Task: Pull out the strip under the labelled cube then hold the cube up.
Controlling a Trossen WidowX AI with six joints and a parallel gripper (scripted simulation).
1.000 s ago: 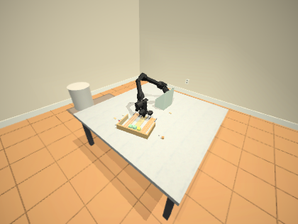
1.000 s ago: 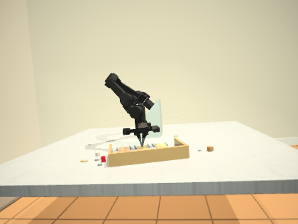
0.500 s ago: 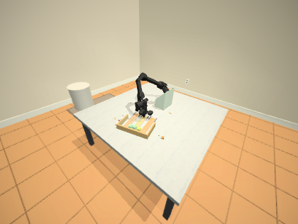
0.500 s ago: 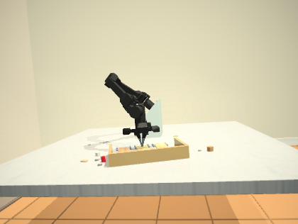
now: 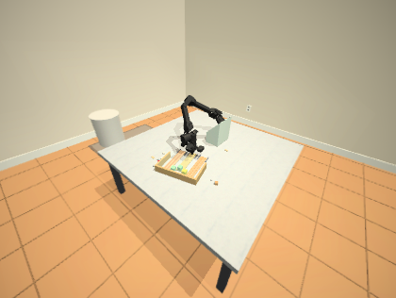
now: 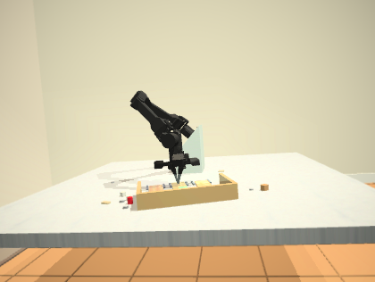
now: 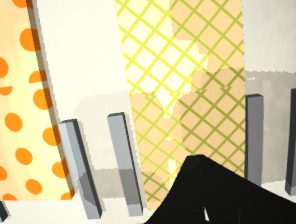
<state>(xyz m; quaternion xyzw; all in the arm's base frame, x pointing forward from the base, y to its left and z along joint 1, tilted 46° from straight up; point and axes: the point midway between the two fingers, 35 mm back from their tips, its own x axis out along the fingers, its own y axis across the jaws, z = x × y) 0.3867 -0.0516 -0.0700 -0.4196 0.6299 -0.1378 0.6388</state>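
One arm (image 5: pixel 187 115) (image 6: pixel 156 118) bends high, its closed hand (image 5: pixel 192 153) (image 6: pixel 178 182) (image 7: pixel 194 162) pointing down.

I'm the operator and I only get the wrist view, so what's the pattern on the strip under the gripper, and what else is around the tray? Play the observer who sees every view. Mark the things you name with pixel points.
Operator: I see a yellow crosshatched strip (image 7: pixel 150 55) and a dark fingertip. What's beyond the tray?
Observer: A pale green panel (image 5: pixel 219 133) (image 6: pixel 194 153) stands upright on the table, behind the wooden tray (image 5: pixel 175 175) (image 6: pixel 187 198) in the exterior view.
Operator: Anything beside the tray?
Observer: Yes, a small red block (image 6: pixel 129 200) sits just left of it in the exterior view.
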